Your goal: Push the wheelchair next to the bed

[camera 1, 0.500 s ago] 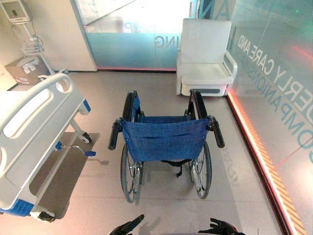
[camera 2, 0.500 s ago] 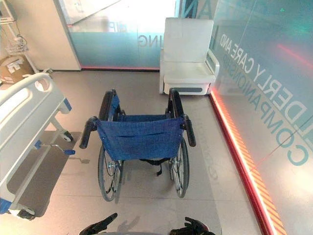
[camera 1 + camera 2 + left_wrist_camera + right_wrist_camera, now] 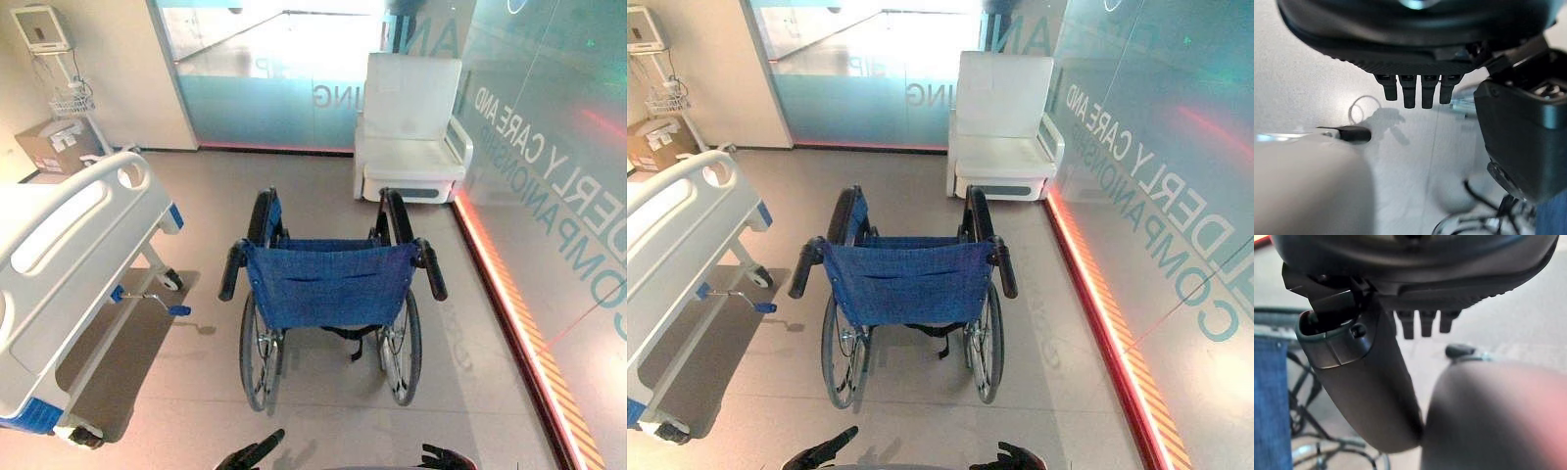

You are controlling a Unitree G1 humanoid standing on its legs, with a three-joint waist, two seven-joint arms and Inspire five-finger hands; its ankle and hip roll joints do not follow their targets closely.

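Blue wheelchair (image 3: 328, 284) stands clear of the left hand (image 3: 250, 456), fingers straight, and right hand (image 3: 446, 458), seemingly relaxed.

**Floor: wheelchair, bed, armchair, box**

You have a pale floor (image 3: 206, 211) carrying everything. The wheelchair (image 3: 328, 284) stands on it mid-scene, its blue back toward you and both big wheels on the floor. The bed (image 3: 69, 259) stands on castors to the wheelchair's left, apart from it, with bare floor between them. A white armchair (image 3: 409, 127) sits beyond the wheelchair, by the glass wall (image 3: 549, 147). At far left a box (image 3: 51, 147) rests beside a stand (image 3: 76, 103). A red strip (image 3: 519, 333) lines the floor's right edge.
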